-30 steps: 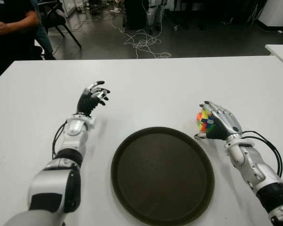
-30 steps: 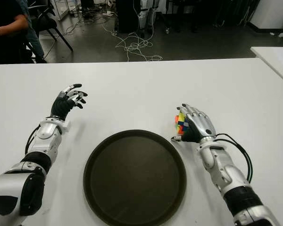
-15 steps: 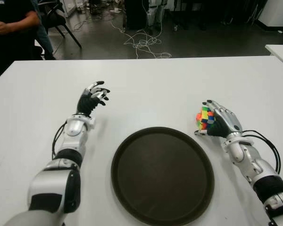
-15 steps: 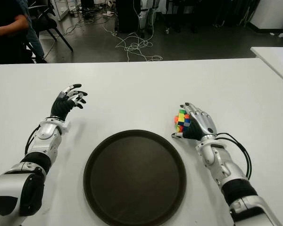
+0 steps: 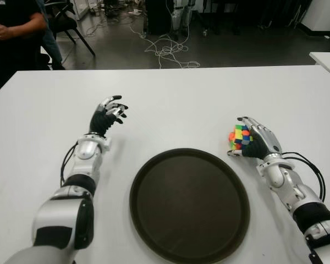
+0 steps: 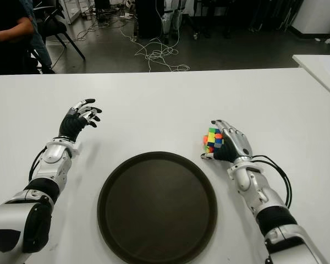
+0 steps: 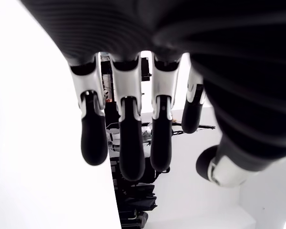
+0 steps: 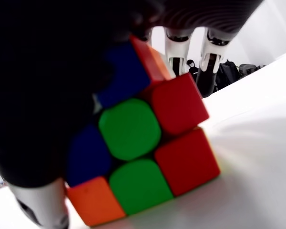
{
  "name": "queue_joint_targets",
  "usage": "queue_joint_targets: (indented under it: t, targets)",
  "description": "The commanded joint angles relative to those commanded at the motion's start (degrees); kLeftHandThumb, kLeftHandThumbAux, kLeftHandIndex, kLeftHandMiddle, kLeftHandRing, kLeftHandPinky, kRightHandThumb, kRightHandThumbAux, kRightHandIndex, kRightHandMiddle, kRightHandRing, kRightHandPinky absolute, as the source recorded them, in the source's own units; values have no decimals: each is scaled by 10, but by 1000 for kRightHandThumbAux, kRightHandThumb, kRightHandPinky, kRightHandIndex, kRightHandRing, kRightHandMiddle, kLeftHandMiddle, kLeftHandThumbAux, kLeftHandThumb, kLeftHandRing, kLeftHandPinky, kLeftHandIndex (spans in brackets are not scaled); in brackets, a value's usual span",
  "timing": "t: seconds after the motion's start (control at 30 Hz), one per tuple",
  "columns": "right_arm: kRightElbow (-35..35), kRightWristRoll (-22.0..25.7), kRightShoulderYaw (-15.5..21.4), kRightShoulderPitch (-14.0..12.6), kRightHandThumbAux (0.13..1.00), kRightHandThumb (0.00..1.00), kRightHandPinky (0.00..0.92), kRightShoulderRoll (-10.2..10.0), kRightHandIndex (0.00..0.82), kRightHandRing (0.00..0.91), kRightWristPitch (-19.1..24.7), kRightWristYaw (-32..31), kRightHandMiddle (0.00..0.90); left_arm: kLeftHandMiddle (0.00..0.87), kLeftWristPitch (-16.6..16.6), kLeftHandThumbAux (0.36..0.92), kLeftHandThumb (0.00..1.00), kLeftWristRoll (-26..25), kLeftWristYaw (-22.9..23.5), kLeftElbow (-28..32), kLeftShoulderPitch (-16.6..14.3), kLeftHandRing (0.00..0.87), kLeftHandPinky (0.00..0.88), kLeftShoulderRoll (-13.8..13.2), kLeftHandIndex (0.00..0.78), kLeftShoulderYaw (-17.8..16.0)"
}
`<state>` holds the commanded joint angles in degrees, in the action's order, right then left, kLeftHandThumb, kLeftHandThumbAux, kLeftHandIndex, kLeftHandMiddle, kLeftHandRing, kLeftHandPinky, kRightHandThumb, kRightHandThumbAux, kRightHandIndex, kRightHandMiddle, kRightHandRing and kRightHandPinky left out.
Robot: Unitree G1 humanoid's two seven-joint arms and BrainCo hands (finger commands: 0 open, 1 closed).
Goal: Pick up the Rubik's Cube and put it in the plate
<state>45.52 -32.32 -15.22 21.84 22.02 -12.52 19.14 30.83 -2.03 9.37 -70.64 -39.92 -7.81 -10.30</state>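
Gripping the Rubik's Cube, right hand curled beside plate.

I see the Rubik's Cube as a scrambled patchwork — in my right wrist view its near face mixes red, green, blue and orange squares, and from the head camera yellow shows too. The plate is a plain dark brown, no pattern. Both hands — left hand and right hand — are silver-white with black fingertips and black palms. The table is plain white.
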Motion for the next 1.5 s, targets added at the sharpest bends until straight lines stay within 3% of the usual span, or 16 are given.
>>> queue_joint_targets:
  t: [0.4,0.87,0.93,0.97,1.03,1.1,1.2,1.3,1.5]
  targets:
    - [8,25,14,1,834,0,227,-12,137,199,-1,12,178,435,0,642,141,-4,6,2,1,506,563,1,238,-3]
    - [33,19,10,11,926,3,325,-10,154,300,-17,33,263,438,2,637,130,-8,7,3,1,504,560,2,242,-4]
    - [36,19,11,13,945,47,346,-10,167,321,-19,35,276,433,2,639,127,-8,7,4,1,500,552,3,243,-3]
    - [36,19,11,14,874,275,373,-11,250,348,-19,35,296,430,2,644,127,-8,7,4,1,499,550,2,243,-3]
    - [30,21,13,12,812,475,396,-11,324,371,-17,33,316,426,1,648,129,-7,7,4,1,498,548,2,243,-2]
    - [23,24,16,9,772,601,413,-11,372,387,-13,30,335,419,0,648,131,-6,6,4,0,495,543,2,241,-1]
    - [22,28,19,8,754,654,440,-13,394,404,-6,28,354,416,-2,646,132,-5,4,4,0,494,545,2,237,0]
    - [23,34,24,8,744,682,594,-18,409,554,-2,29,513,425,-4,645,150,-5,4,4,-1,501,556,2,240,0]
    - [31,41,26,11,741,689,673,-19,415,652,-9,29,620,429,-5,657,161,-4,-2,3,-2,507,565,2,240,1]
